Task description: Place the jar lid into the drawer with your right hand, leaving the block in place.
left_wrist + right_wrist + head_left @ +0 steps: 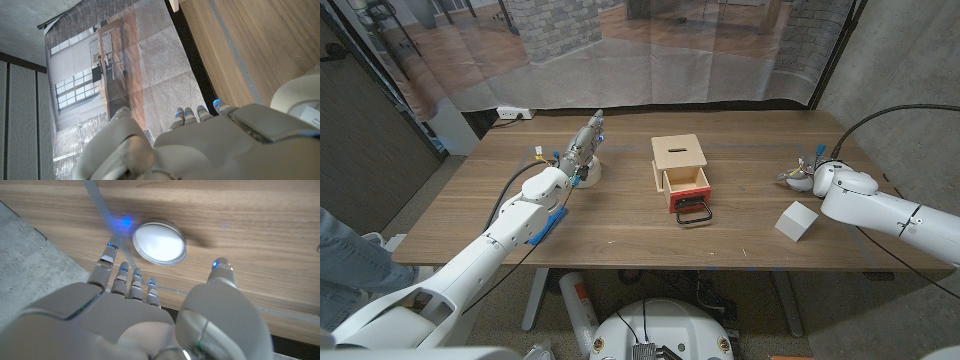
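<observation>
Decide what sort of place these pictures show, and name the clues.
Probably a robot test lab: a wooden table fenced by a printed room backdrop, bare concrete walls, and simple props, a small drawer box and a white block.

From my station I can read no text, brand, number or sign anywhere. A white label (pixel 314 116) by my left robot hand (pixel 210 145) carries faint print, too blurred for me to make out.

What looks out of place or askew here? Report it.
Nothing stands out. The jar lid lies flat on the table just beyond the right hand, the drawer stands open, and the block sits upright near the front edge.
</observation>
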`<state>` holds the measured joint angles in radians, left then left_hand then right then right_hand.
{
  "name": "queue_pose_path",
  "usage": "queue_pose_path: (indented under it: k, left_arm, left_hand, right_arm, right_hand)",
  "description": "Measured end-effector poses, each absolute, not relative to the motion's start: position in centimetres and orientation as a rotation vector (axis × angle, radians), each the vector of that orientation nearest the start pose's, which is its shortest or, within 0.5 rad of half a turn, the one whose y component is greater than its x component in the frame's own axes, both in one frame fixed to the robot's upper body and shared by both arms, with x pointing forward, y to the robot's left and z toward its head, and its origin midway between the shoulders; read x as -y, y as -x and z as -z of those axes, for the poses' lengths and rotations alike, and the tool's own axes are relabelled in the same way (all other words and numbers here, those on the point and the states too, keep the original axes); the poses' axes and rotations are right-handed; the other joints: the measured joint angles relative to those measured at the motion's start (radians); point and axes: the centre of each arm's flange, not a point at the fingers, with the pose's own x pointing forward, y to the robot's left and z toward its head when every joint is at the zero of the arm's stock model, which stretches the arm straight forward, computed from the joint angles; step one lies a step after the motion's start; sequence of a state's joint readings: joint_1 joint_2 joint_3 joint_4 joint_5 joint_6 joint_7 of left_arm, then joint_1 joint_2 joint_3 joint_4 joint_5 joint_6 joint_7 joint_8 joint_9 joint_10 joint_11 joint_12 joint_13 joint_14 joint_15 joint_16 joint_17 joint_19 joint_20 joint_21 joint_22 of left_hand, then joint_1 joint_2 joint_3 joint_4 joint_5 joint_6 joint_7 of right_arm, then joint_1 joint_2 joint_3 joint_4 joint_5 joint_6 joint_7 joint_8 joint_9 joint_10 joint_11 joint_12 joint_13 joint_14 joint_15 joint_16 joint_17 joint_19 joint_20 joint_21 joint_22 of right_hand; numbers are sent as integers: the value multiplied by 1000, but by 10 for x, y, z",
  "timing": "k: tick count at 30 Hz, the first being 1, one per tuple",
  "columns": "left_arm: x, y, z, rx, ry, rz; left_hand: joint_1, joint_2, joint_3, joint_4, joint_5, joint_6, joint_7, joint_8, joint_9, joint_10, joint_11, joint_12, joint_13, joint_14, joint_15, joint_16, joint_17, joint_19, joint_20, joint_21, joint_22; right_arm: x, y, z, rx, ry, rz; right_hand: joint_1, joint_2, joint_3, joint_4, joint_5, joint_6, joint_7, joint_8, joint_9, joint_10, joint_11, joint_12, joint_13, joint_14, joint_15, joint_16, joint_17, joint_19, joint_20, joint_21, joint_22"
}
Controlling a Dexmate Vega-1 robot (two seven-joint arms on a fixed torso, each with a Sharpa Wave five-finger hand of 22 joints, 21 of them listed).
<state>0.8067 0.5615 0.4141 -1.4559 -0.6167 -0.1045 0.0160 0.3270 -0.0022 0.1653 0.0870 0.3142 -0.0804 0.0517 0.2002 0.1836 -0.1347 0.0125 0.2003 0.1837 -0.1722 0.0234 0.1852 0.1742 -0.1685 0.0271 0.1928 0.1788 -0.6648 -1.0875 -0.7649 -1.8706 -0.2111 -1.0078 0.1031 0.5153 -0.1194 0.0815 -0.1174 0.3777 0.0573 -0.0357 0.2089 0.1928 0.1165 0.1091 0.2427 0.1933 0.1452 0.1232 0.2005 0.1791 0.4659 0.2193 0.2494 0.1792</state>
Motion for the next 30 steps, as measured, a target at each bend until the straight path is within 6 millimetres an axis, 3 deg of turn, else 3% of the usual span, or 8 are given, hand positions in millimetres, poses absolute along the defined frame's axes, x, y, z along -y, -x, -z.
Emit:
queue_pose_path:
  k: [18, 30]
  left_arm:
    - [-256, -643, -2, 536, -55, 258]
    - [-257, -644, -1, 534, -54, 255]
  left_hand:
    - [0, 0, -4, -4, 0, 0, 0, 0, 0, 0, 0, 0, 0, 0, 0, 0, 0, 0, 0, 0, 0]
    - [0, 0, -4, -4, -4, 4, -4, 0, 0, 0, 0, 0, 0, 0, 0, 0, 0, 0, 0, 0, 0]
  right_arm:
    - [398, -602, 19, -240, 1332, 322]
    - [400, -606, 24, -261, 1330, 328]
  right_hand:
    - [43, 43, 15, -15, 8, 22, -22, 6, 5, 32, -15, 16, 5, 52, -24, 8, 5, 51, -6, 0, 0]
    - [55, 55, 19, -11, -1, 51, -32, 13, 5, 61, -25, 24, 10, 84, -45, 8, 5, 82, -3, 0, 0]
